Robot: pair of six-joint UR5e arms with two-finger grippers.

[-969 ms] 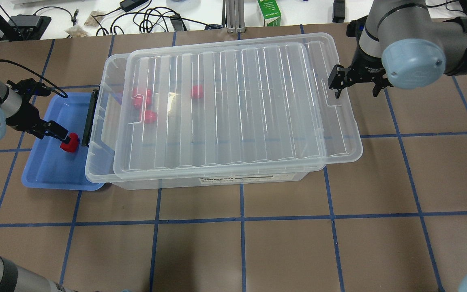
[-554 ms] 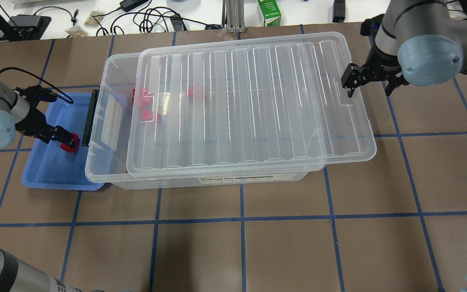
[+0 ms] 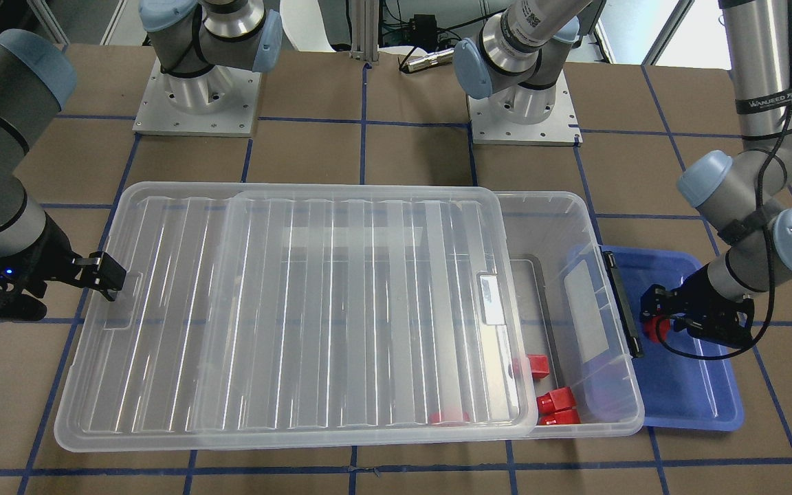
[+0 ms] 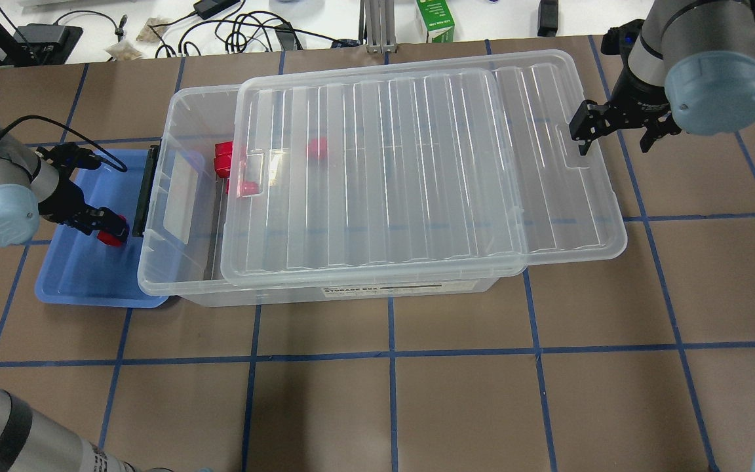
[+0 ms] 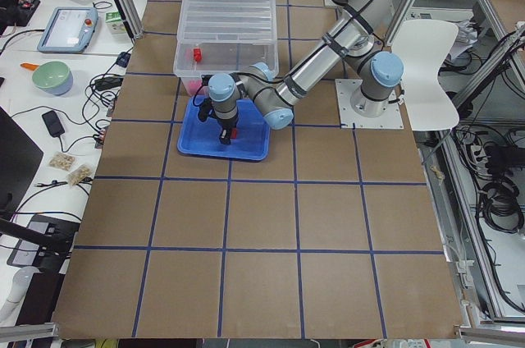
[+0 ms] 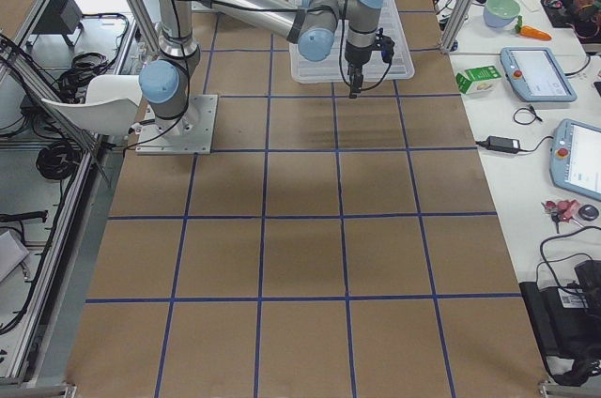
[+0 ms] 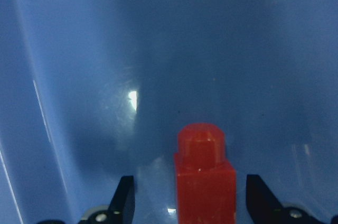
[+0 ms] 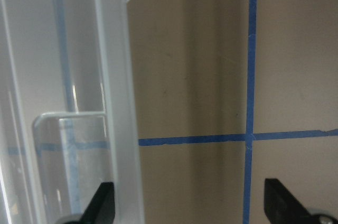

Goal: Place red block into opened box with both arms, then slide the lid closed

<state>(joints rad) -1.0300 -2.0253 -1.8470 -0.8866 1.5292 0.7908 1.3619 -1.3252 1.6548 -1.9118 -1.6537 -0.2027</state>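
A red block [image 7: 205,182] stands on the floor of the blue tray [image 4: 82,275]. My left gripper [image 4: 113,231] is open and straddles the block, with a gap on each side in the left wrist view. The clear box [image 4: 351,292] is uncovered at its left end. Three more red blocks [image 4: 223,157] lie inside near that end. The ribbed lid [image 4: 417,170] rests on the box and overhangs its right end. My right gripper [image 4: 612,145] is open, one finger [image 8: 100,205] in the lid's end notch and the other outside the rim.
The blue tray [image 3: 691,392] abuts the box's short side with the black bar [image 4: 147,190]. Cables, a green carton [image 4: 436,23] and other items lie beyond the table's far edge. Brown table with blue tape lines extends in front of the box.
The lid has slid right with my right gripper hooked in its notch, widening the opening at the box's left end. My left gripper has settled lower around the red block in the tray.
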